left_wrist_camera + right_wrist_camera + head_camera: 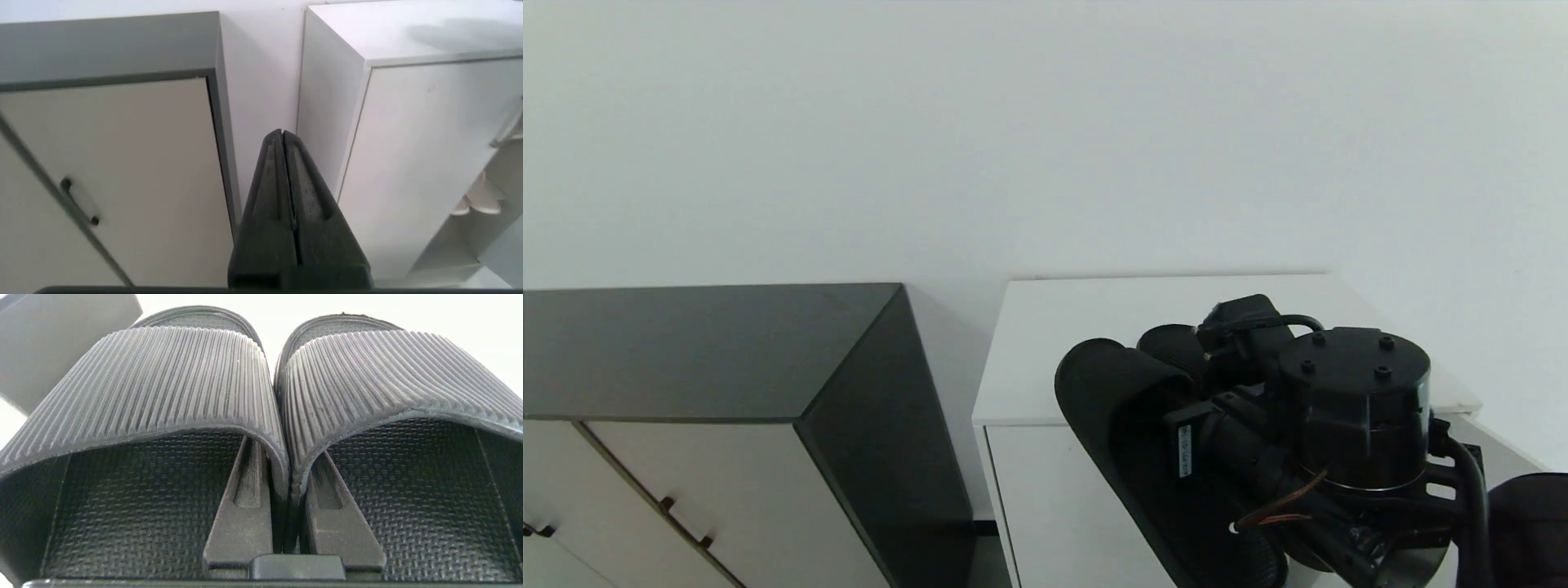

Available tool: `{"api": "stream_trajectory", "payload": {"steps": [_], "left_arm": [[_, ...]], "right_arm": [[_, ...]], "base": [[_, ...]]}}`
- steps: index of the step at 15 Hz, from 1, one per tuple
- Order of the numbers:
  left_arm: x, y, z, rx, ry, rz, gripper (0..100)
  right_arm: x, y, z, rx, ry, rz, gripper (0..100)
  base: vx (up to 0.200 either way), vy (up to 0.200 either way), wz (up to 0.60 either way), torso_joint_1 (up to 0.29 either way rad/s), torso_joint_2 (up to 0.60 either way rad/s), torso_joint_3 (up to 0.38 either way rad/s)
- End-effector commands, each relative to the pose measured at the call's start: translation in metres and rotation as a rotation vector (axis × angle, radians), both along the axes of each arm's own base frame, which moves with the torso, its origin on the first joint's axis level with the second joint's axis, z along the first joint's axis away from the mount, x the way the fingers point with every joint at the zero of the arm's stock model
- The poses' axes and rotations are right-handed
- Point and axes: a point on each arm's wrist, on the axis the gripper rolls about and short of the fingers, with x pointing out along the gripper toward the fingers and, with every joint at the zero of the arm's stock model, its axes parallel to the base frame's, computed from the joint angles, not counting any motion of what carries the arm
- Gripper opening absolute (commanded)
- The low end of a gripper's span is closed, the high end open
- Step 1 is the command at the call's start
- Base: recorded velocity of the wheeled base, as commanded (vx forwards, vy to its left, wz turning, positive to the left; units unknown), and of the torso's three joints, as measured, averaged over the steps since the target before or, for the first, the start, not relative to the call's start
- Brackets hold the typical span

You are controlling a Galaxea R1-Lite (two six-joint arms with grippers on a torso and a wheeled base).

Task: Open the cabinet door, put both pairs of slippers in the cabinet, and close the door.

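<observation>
A pair of black ribbed slippers (1107, 392) hangs in front of the upper edge of the white cabinet (1094, 318). My right gripper (286, 514) is shut on them, one finger inside each slipper, pinching their inner walls together (282, 433). My left gripper (283, 140) is shut on nothing and points at the gap between the two cabinets. In the left wrist view, the white cabinet (409, 147) has pale slipper-like shapes (478, 198) on a low shelf at its far side. I cannot tell how its door stands.
A dark-topped cabinet (703, 343) with cream doors and small dark handles (79, 201) stands to the left of the white one. A narrow gap separates them, and a plain white wall (1045, 122) runs behind both.
</observation>
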Motion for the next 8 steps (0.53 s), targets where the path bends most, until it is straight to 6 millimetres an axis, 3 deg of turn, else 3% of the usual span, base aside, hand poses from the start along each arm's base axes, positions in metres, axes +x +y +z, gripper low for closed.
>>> {"api": "stream_trajectory", "payload": {"steps": [1, 8], "left_arm": [[0.0001, 0.0000, 0.0000, 0.000, 0.001, 0.000, 0], [0.0001, 0.0000, 0.0000, 0.000, 0.001, 0.000, 0]], "right_arm": [[0.0009, 0.0012, -0.0027, -0.006, 0.005, -0.001, 0], [0.0007, 0.0009, -0.0033, -0.008, 0.005, -0.002, 0]], "base": [[-0.200, 0.000, 0.00, 0.002, 0.00, -0.002], [-0.200, 0.000, 0.00, 0.002, 0.00, 0.002]]}}
